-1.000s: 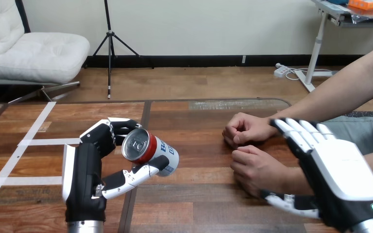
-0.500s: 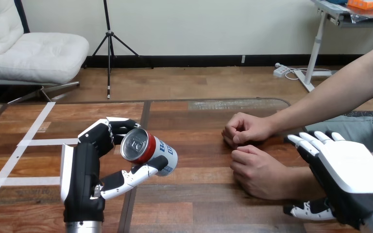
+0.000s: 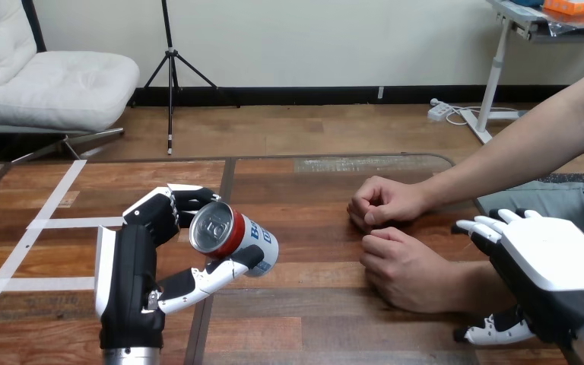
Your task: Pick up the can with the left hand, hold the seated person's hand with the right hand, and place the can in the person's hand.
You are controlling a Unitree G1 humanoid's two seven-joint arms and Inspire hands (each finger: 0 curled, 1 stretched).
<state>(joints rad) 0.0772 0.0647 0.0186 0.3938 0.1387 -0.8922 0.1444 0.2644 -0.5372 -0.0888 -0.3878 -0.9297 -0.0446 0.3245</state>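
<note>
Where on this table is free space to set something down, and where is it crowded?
Free: the table strip between the can and the person's hands; also the left part crossed by white tape. Crowded: the right side, where those hands and the right hand sit close.

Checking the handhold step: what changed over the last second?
The right hand drew back toward the view's right, along the forearm and away from the person's nearer hand, fingers open; it took hold of nothing. Unchanged: the left hand grips the tilted can, and the person's other hand stays put.
</note>
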